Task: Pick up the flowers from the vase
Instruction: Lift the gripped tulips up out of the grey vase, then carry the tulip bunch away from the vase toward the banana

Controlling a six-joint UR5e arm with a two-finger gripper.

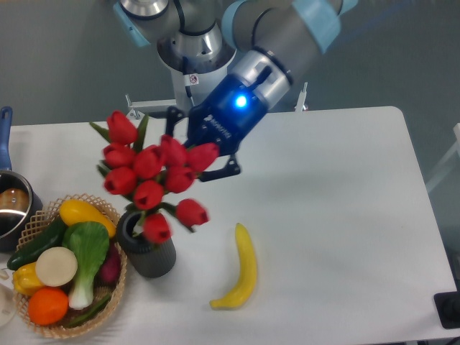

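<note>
Gripper [195, 152] closed on the flowers [153, 175], fingers mostly hidden behind the red buds; blue light glowing on its body. Bunch spreads left of and below the gripper, lifted, the lowest buds hanging over the mouth of the vase [148, 251]. Whether the stems are clear of the vase, cannot tell. Vase stands upright on the table [338, 215], below and left of the gripper. Basket [72, 269] of vegetables touches the vase's left side. Banana [241, 269] lies below and right of the gripper.
</note>
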